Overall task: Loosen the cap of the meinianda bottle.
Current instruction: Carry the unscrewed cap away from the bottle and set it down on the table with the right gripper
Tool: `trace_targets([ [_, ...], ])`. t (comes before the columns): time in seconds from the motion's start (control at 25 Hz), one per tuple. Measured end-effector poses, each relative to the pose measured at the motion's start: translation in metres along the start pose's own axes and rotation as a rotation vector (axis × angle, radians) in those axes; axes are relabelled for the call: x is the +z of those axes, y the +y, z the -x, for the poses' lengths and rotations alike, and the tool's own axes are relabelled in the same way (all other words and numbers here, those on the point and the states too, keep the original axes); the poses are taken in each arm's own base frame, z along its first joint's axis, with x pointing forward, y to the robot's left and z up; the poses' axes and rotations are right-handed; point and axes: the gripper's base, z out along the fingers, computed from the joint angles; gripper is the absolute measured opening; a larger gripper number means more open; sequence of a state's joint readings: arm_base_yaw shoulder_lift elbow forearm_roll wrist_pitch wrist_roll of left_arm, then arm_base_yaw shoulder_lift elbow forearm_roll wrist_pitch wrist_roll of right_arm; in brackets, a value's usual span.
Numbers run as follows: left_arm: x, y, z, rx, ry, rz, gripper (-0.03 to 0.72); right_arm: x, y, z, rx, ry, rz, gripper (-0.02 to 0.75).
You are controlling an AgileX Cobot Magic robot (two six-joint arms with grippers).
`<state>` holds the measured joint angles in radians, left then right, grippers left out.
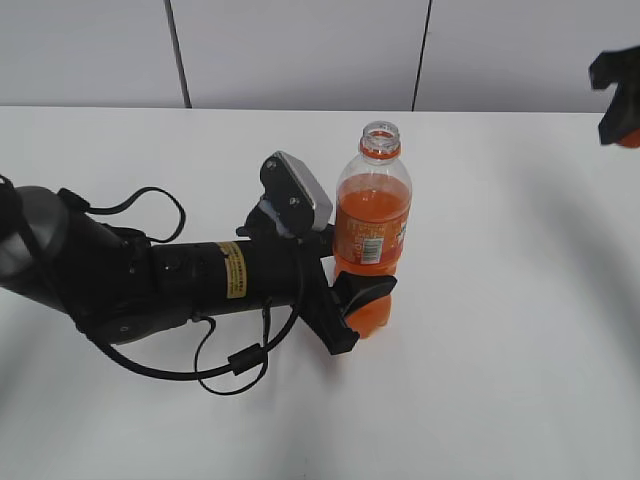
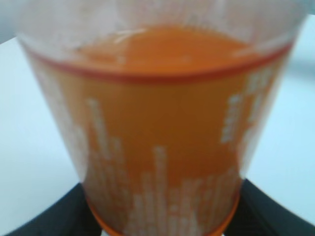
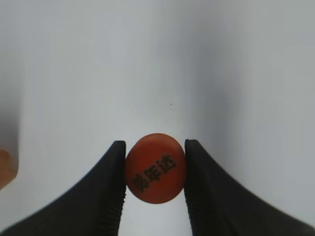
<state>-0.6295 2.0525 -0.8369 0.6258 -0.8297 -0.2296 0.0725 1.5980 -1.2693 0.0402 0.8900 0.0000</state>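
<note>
The meinianda bottle stands upright on the white table, its mouth open and uncapped, with orange drink, an orange label and an orange neck ring. My left gripper is shut on the bottle's lower body; the bottle fills the left wrist view, with the black jaws at both bottom corners. My right gripper is shut on the orange cap, held between its two black fingers, dark lettering on top. In the exterior view the right gripper is at the far right edge, high above the table, away from the bottle.
The left arm, black with loose cables, lies across the left half of the table. The white table ends at a grey panelled wall behind.
</note>
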Motion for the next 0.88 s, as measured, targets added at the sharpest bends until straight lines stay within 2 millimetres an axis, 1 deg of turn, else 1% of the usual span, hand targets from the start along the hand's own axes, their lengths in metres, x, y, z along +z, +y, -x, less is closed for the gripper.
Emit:
trace_targets([
  [0.16, 0.000, 0.000, 0.000, 0.000, 0.000, 0.000, 0.404, 0.035, 0.000, -0.029, 0.030, 0.005, 0.017, 0.272],
  [0.28, 0.000, 0.000, 0.000, 0.000, 0.000, 0.000, 0.404, 0.052, -0.001, -0.046, 0.034, -0.003, 0.021, 0.272],
  [0.36, 0.000, 0.000, 0.000, 0.000, 0.000, 0.000, 0.404, 0.064, -0.001, -0.053, 0.037, 0.000, 0.022, 0.272],
  [0.44, 0.000, 0.000, 0.000, 0.000, 0.000, 0.000, 0.404, 0.076, -0.002, -0.057, 0.042, 0.013, 0.021, 0.272],
  [0.72, 0.000, 0.000, 0.000, 0.000, 0.000, 0.000, 0.404, 0.119, -0.004, -0.060, 0.046, 0.027, 0.014, 0.272],
  [0.88, 0.000, 0.000, 0.000, 0.000, 0.000, 0.000, 0.404, 0.141, -0.005, -0.065, 0.047, 0.052, 0.014, 0.272],
])
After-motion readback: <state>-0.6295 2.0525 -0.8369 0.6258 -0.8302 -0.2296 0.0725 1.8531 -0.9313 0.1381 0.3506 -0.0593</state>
